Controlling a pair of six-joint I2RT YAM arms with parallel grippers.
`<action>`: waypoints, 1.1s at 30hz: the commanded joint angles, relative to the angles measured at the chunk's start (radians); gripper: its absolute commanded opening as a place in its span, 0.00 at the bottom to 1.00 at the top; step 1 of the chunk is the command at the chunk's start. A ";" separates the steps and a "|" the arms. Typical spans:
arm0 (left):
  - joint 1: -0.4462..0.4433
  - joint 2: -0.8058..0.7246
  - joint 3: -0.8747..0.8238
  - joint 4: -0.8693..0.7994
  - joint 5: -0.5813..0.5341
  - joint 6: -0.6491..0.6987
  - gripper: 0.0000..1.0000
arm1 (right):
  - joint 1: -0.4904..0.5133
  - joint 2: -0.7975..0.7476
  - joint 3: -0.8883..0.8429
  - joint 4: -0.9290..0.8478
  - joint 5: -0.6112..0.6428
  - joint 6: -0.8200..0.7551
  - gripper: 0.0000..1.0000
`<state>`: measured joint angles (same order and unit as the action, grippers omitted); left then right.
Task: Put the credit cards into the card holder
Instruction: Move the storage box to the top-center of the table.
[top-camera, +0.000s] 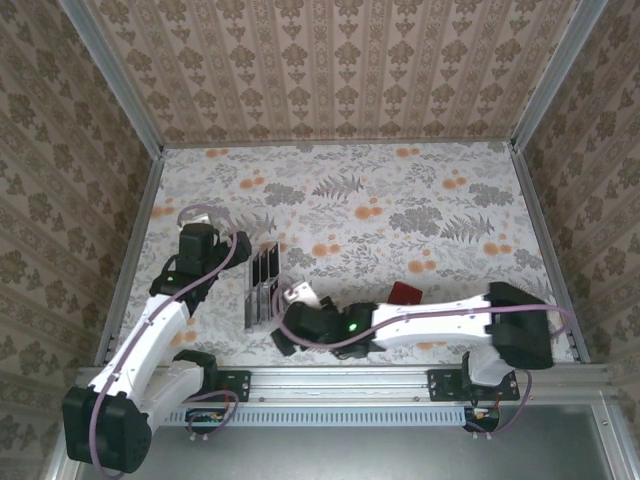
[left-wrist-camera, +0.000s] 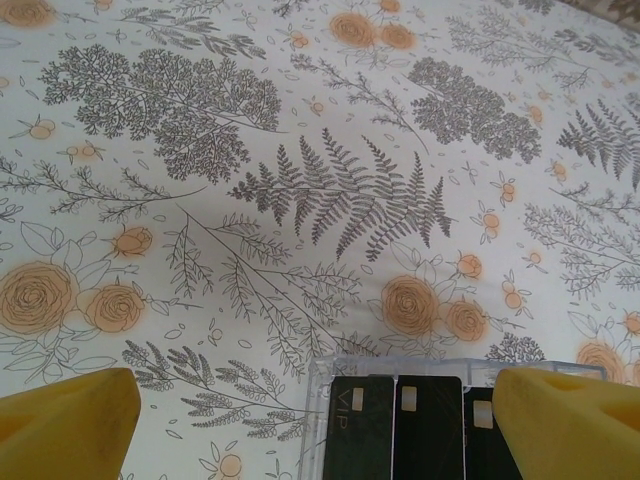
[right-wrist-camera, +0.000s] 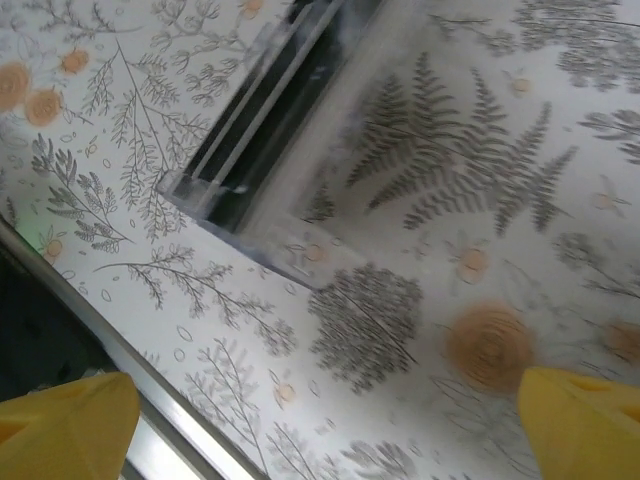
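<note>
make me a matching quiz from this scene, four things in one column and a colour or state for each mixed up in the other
Things:
1. credit cards
2. card holder
3. rack
4. left tool

Colour or state:
a. red, partly behind the right arm
b. open, with yellow fingers
c. black, standing in the rack
d. clear plastic

Pairs: 1-c, 2-a, 3-d, 4-b

Floral table (top-camera: 400, 190): clear rack (top-camera: 258, 305) (cards (top-camera: 266, 268) inside), red wallet (top-camera: 404, 293).
</note>
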<state>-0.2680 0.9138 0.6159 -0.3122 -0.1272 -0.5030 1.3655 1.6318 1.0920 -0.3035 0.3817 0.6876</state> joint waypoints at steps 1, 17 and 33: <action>-0.007 0.013 0.020 -0.027 -0.004 -0.019 1.00 | 0.046 0.105 0.120 -0.064 0.129 0.020 1.00; -0.009 0.030 0.021 -0.025 0.012 -0.008 1.00 | -0.024 0.208 0.159 -0.024 0.168 0.039 1.00; -0.010 0.096 0.028 0.012 0.037 0.008 1.00 | -0.216 0.146 0.073 0.012 0.146 0.005 0.99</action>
<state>-0.2699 0.9966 0.6178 -0.3115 -0.1059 -0.5022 1.1927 1.8122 1.1954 -0.2691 0.5159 0.7097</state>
